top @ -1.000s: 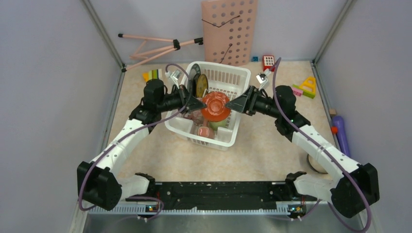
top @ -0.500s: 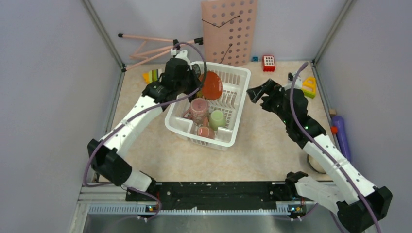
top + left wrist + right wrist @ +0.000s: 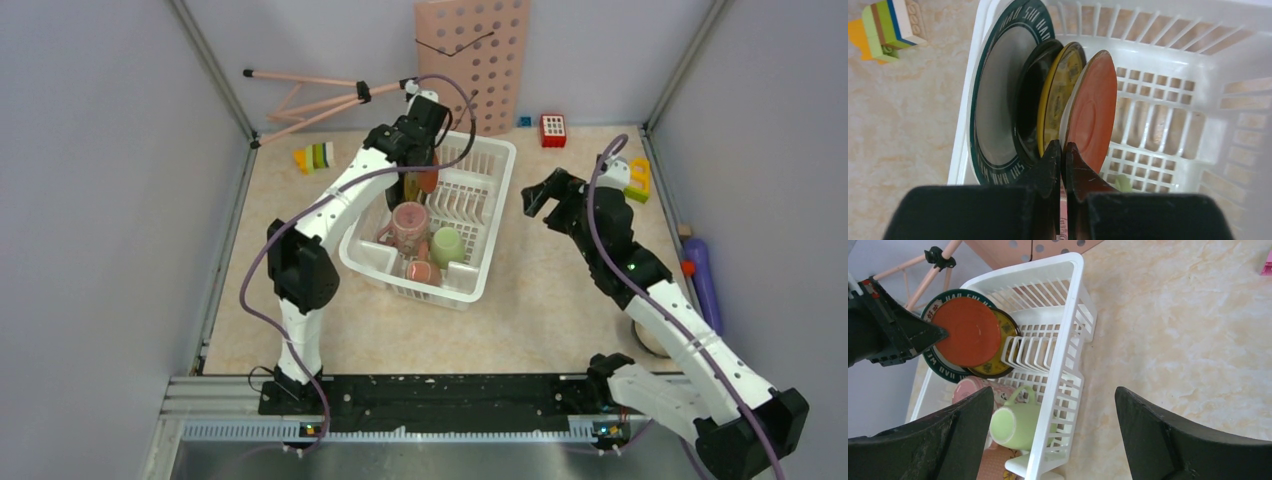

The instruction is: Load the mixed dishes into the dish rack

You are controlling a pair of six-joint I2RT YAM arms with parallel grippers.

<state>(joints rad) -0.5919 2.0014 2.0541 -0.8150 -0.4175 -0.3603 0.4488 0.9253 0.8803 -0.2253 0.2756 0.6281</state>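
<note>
- Left gripper (image 3: 1062,150) pinches the rim of the orange saucer (image 3: 1095,117), centre frame, inside the dish rack (image 3: 1198,30).
- Right gripper (image 3: 541,190) spread wide, holding nothing.

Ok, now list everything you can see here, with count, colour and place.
rack: one, white, mid-table
green plate: one, green-rimmed, on edge, rack's far end, outermost
black plate: one, black, next to it
yellow plate: one, yellow, next in row
saucer: one, orange, on edge beside yellow plate
pink mug: one, pink, rack's near half
green mug: one, pale green, beside it
coral mug: one, coral, rack's near end
pegboard: one, pink, back wall
tripod: one, pink, back left
blocks: several, mixed colours, back of table
cylinder: one, purple, right edge
left pincer: shut on saucer rim
right pincer: open, right of rack
</note>
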